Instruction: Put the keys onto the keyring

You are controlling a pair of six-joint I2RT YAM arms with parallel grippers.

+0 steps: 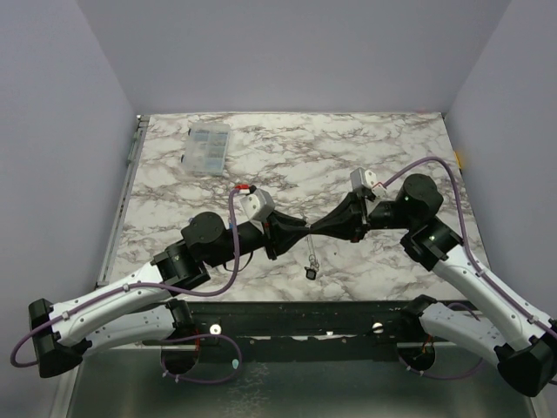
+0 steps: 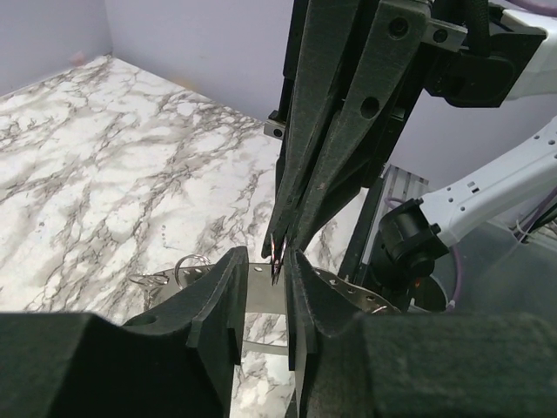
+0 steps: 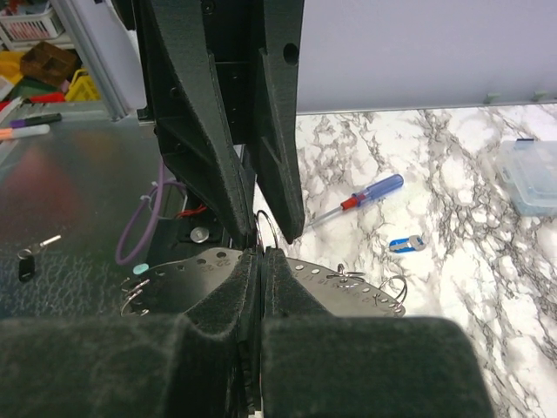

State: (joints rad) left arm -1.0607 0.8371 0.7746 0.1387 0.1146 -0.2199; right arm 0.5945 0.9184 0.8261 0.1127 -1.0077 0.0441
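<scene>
My two grippers meet tip to tip above the middle of the table. My right gripper [image 3: 263, 254] is shut on a thin metal ring [image 3: 277, 222] of the keyring, a pale grey band [image 3: 348, 283] with a row of small holes and several small rings. My left gripper [image 2: 265, 261] is open, its fingers [image 3: 283, 174] either side of that ring. The right gripper's tips [image 2: 278, 248] sit in the left's gap. A dark-headed key [image 1: 311, 273] hangs below the grippers. A blue-headed key [image 3: 406, 244] lies on the table.
A clear plastic box [image 1: 209, 146] stands at the far left of the marble table [image 1: 392, 148]. A screwdriver with a red and blue handle [image 3: 370, 196] lies near the blue key. A black rail [image 1: 296, 318] runs along the near edge.
</scene>
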